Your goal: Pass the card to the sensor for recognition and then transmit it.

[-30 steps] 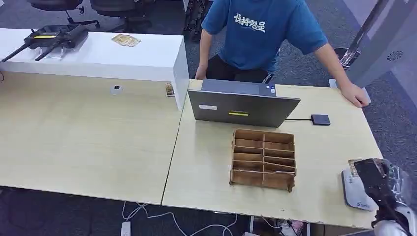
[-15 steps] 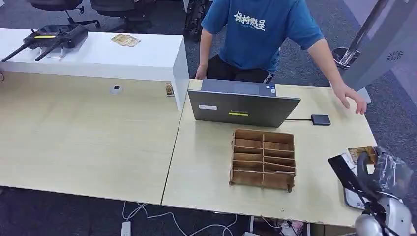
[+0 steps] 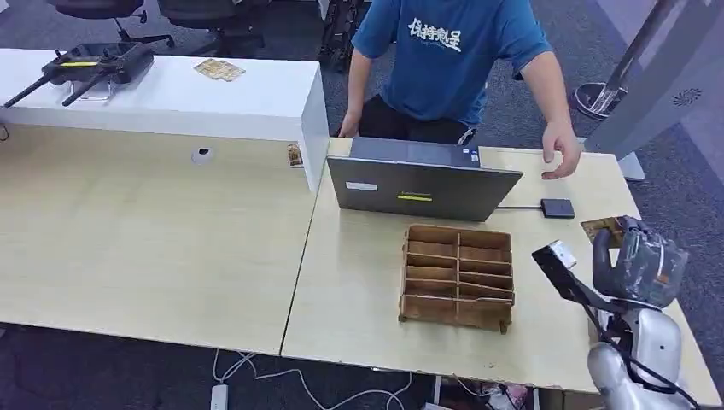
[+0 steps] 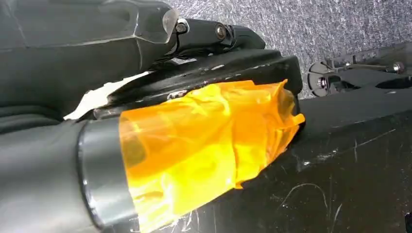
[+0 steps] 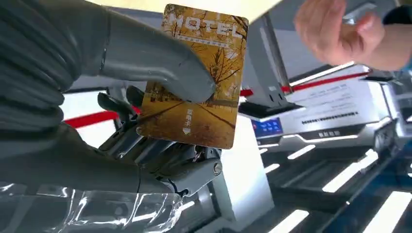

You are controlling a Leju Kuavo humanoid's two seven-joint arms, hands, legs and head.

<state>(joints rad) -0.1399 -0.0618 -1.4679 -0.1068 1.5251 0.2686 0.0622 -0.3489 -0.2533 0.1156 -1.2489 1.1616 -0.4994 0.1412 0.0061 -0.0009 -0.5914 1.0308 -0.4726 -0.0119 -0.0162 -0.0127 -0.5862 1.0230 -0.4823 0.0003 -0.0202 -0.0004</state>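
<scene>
R hand (image 3: 639, 263) now up off the desk, raised over the right end of the pale wood table (image 3: 367, 282). It was low at the table's near right corner 1 s ago, on top of a white-grey flat pad there. Thumb and fingers pinch the golden-brown plastic hotel key card w/ tree print (image 5: 197, 77); in head view the card (image 3: 600, 227) pokes out past the hand toward the small dark square reader on a cable (image 3: 557, 207), near it but not touching. Person in blue T-shirt: their hand (image 3: 562, 150) has pulled in from the far right table edge and hangs above the table beyond the reader. My read: pick-up is done, handover to the person under way.

Hard to see: the white-grey pad is behind my arm now. L hand (image 4: 194, 141) wrapped in orange film, close against dark body parts; can't tell whether it's open or closed. Card-to-reader gap only roughly judgeable. Brown wooden divider box (image 3: 458, 275) and grey laptop (image 3: 423, 181) untouched.
</scene>
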